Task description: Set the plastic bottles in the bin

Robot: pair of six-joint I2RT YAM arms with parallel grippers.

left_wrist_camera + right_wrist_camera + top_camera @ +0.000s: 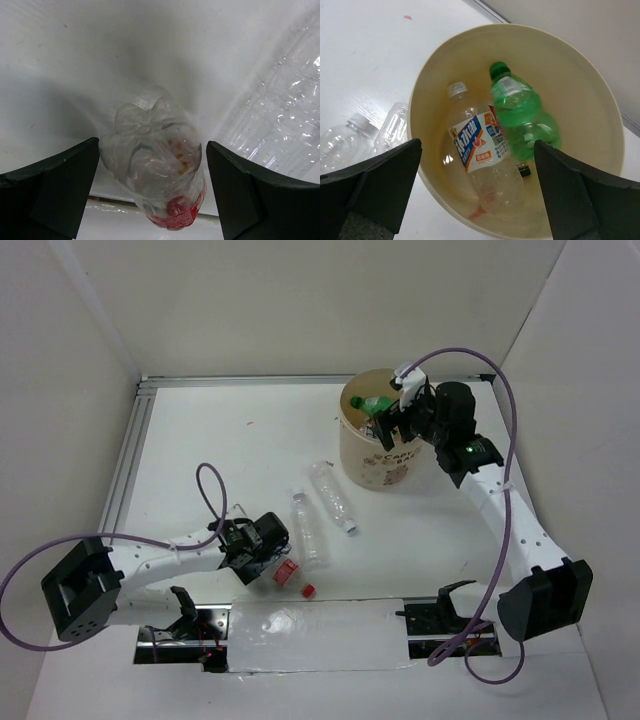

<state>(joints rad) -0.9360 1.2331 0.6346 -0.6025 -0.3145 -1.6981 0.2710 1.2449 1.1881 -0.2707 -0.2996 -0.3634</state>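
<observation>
A clear bottle with a red label (160, 170) lies on the table between the fingers of my left gripper (152, 165), base toward the camera. The jaws are open around it, with a small gap on the right side. In the top view this bottle (287, 573) lies at the left gripper (272, 560), its red cap (308, 590) pointing at the near edge. The beige bin (380, 465) stands at the far right. My right gripper (385, 425) hovers open and empty over it. Inside the bin (600, 115) lie a green bottle (522, 115) and a blue-white labelled bottle (480, 150).
Two clear bottles (308, 528) (333, 497) lie on the table between the left gripper and the bin; they also show in the right wrist view (340, 145) (395, 127). A small black object (523, 170) lies on the bin's floor. White walls enclose the table.
</observation>
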